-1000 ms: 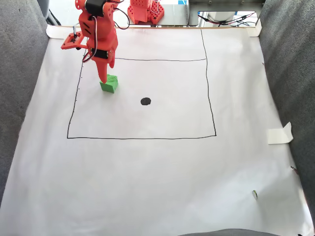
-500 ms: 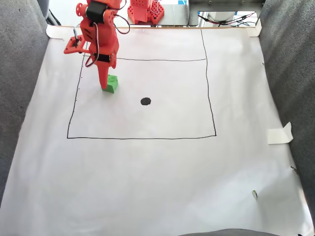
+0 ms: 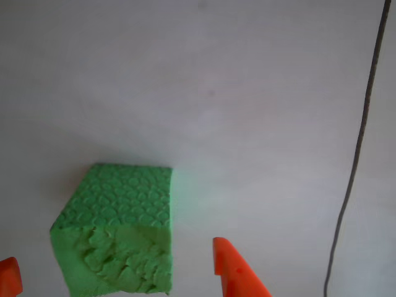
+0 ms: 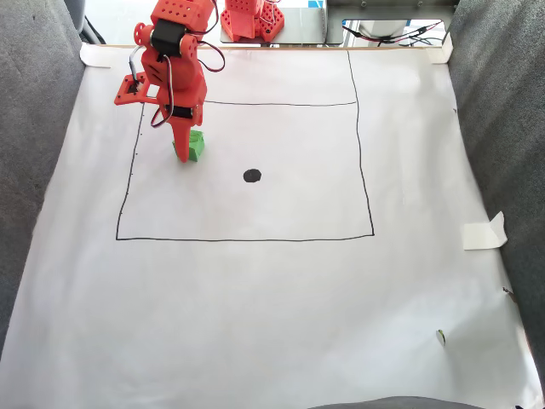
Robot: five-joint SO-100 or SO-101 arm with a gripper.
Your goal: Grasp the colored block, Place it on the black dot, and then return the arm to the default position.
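White paper sheet (image 4: 272, 324) covers the table, with grey fabric along both sides and a drawn black square (image 4: 366, 170) around the black dot (image 4: 252, 175). Left of the dot, well apart, sits the green foam block (image 3: 117, 232), pebbled on top, torn in front. Orange pointed gripper (image 3: 117, 272) fingers stand spread, straddling the block, not touching it.

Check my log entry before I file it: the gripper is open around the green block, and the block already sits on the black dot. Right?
Not quite. The green block is not on the black dot; in the fixed view it sits on bare paper up and to the left of the dot. The rest holds: the other view shows the gripper open, its orange tips either side of the block.
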